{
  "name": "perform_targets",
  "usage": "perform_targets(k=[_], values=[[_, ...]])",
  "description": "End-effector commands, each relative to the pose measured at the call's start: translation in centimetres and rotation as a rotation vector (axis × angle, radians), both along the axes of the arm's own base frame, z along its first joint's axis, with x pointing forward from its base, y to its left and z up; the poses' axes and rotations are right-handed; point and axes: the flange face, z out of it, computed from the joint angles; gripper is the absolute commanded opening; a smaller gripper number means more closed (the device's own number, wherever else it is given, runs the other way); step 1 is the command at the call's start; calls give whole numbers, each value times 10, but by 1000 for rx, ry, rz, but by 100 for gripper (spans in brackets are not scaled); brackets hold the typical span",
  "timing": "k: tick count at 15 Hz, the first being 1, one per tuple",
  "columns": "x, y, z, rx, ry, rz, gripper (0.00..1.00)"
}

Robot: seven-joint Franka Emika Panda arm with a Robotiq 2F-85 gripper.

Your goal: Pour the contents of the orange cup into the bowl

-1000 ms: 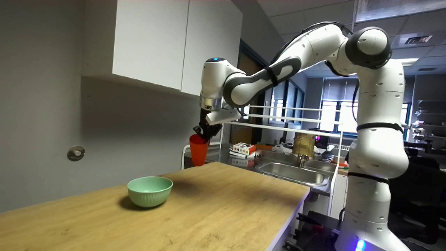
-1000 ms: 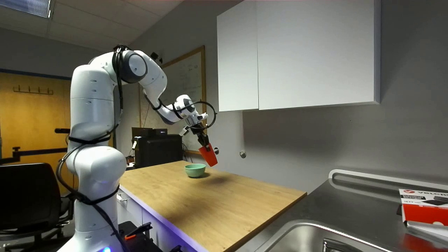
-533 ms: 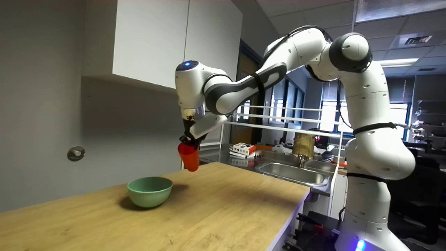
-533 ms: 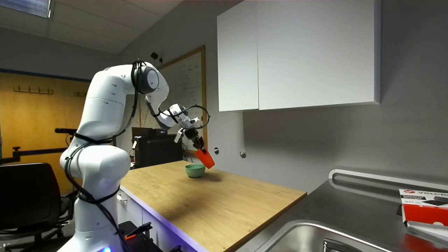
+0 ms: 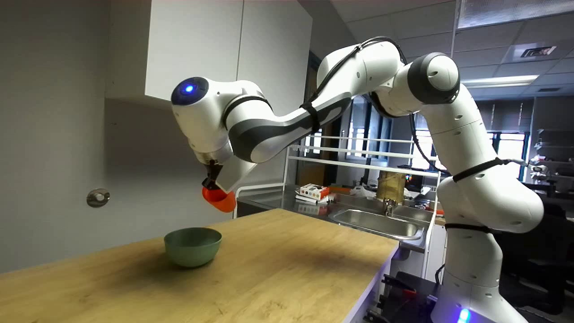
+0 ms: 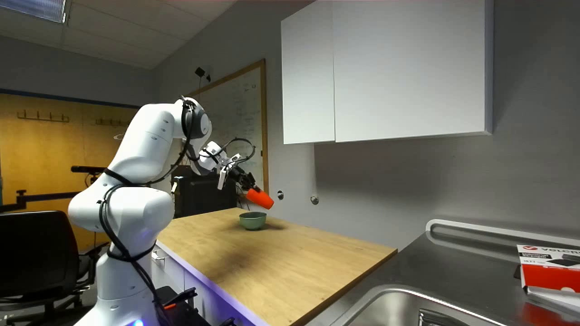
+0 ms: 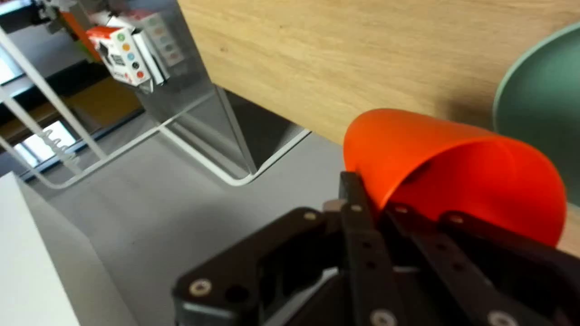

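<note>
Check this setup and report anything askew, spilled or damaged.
Nothing stands out as wrong. The orange cup is tilted in the gripper, but that suits pouring; the bowl sits upright on the table, with no spill or damage visible.

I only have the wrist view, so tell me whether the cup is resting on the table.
Observer: It isn't. In both exterior views the cup is up in the air, with a gap between it and the table.
Operator: My frame cuts off part of the bowl. Describe how it sits.
Observer: Both exterior views show the whole bowl standing upright on the tabletop.
Operator: Now say which end of the cup is lower.
Observer: The closed end. In both exterior views the cup leans over with its mouth as the higher end.
</note>
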Motion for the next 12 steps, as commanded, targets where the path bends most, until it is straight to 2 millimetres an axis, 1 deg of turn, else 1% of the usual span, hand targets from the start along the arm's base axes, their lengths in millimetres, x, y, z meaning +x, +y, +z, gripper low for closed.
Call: perform_targets(k=[1, 3, 5, 9, 12], values=[[11, 29, -21, -164, -89, 27, 2], [13, 38, -37, -244, -125, 37, 2], [17, 42, -53, -325, -158, 40, 2], [25, 35, -68, -459, -219, 45, 2], [27, 33, -73, -544, -279, 58, 2]])
